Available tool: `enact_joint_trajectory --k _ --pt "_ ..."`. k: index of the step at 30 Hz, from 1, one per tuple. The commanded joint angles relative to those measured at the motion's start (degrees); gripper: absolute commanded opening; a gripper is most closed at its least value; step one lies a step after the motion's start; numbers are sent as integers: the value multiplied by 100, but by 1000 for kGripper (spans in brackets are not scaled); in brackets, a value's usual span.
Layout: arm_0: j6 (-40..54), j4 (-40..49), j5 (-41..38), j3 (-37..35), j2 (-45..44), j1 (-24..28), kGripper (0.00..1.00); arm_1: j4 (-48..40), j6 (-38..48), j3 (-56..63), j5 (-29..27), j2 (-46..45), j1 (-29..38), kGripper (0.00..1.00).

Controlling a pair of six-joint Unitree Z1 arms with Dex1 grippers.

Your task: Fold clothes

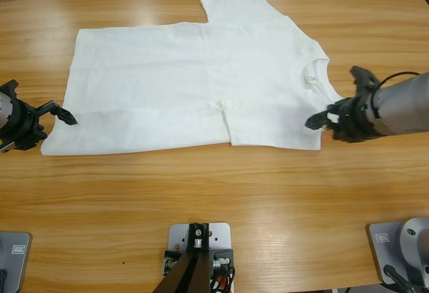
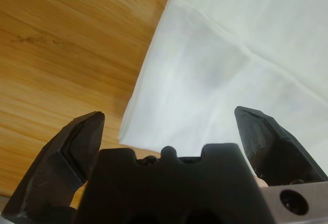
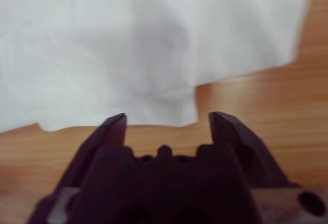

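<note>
A white T-shirt (image 1: 194, 78) lies mid-table with one side folded in, most folding left, the left gripper (image 1: 60, 113) at nine o'clock and right gripper (image 1: 320, 119) at three, both spread, empty.

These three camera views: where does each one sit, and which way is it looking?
High view: fixed above, looking down on the wooden table, plain white cotton T-shirt, both arms.
Left wrist view: on the left arm, over the left gripper at the shirt's edge.
Right wrist view: over the right gripper, open.
All share the shirt.
</note>
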Motion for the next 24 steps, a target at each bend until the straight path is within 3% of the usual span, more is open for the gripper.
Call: enact_joint_trajectory --k 1,5,11,15,19,21,24 --pt "60 75 -99 169 163 -123 992 755 -1465 -885 -864 391 -14 1000" --pt "170 75 -98 169 80 -156 991 822 -2506 -1441 -537 449 -576 1000" --pt "808 97 -94 195 -370 -148 996 1254 -2931 -1803 -448 146 -935 997" --pt "627 563 -352 348 -862 -35 996 1360 -2030 -1386 -286 -50 -1076 991" --pt "-176 720 -1033 622 -1263 48 977 491 -611 -218 426 -690 -1366 991" --pt "-853 270 -1383 926 -1261 72 972 198 -448 -7 486 -792 -1362 985" --pt "-2220 -1203 -1400 1825 -1530 72 924 175 -467 -7 558 -752 -1331 982"
